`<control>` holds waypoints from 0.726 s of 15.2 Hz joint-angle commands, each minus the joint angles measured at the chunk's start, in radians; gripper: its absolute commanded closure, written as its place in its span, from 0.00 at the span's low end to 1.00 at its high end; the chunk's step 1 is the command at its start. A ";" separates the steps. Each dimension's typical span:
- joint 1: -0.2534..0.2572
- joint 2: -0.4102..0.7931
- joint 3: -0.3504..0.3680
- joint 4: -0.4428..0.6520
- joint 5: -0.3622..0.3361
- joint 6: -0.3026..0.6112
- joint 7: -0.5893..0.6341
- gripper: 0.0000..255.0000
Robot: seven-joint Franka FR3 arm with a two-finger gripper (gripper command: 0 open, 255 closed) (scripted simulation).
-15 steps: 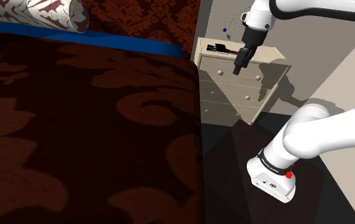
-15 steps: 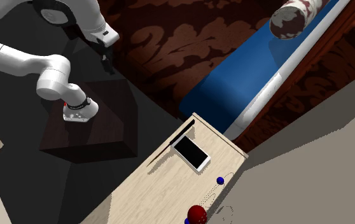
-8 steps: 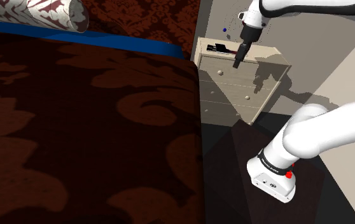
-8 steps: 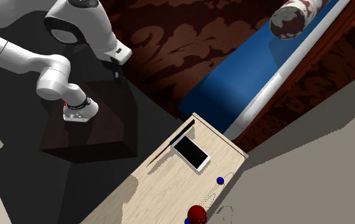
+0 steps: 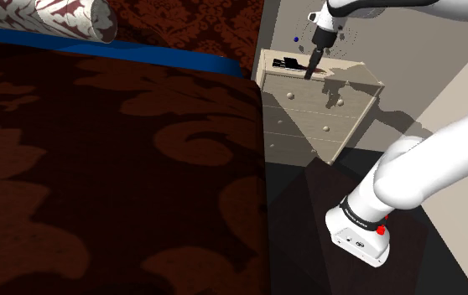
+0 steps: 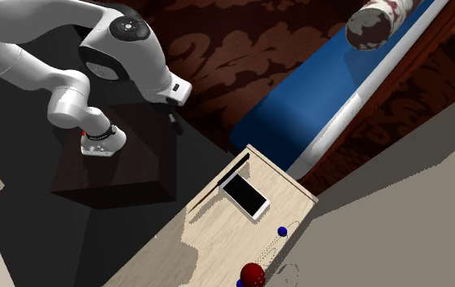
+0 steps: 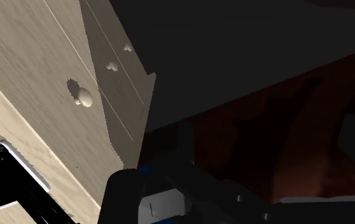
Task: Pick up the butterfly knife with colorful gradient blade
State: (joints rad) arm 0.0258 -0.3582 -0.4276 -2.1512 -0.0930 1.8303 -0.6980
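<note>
Shoulder view has my gripper [image 5: 310, 69] hanging up in front of the pale dresser [image 5: 316, 113], around the level of its top edge. Honestly can't tell from any angle whether it's open or closed. In the second exterior view the gripper [image 6: 172, 123] is clearly short of the dresser top [image 6: 209, 249], out over the dark floor between my stand [image 6: 128, 159] and the bed [image 6: 218, 41]. Wrist view agrees: I'm looking down the drawer fronts and their knobs [image 7: 83, 97], with part of the top at the lower left.

The knife, best guess, is that thin dark strip [image 6: 218, 189] lying flat along the edge of the top that faces my stand, just beside the phone [image 6: 245, 196]. A bit of the blade's purple shows at the left edge of the wrist view. The red ball [image 6: 253, 275] and the small blue ball [image 6: 281, 231] sit further along, well apart from it.

So the step is the approach, and here's how I'd do it right:
- carry over the top with height to spare, so I clear that front edge
- make sure I'm wide open before dropping
- turn the wrist so the jaws straddle the strip across its narrow width
- come straight down, low to the surface, since it's flat
- mind the phone on one side and the drop-off on the other; a sideways nudge could knock the knife off the edge
</note>
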 commanded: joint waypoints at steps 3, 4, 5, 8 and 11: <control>0.014 0.159 -0.085 0.127 0.060 0.032 -0.173 0.00; 0.016 0.201 -0.103 0.164 0.082 0.034 -0.215 0.00; 0.015 0.245 -0.119 0.202 0.107 0.035 -0.258 0.00; 0.001 0.383 -0.156 0.330 0.193 0.025 -0.387 0.00; -0.039 0.529 -0.172 0.477 0.288 -0.006 -0.508 0.00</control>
State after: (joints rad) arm 0.0008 0.1178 -0.5940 -1.7217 0.1592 1.8299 -1.1603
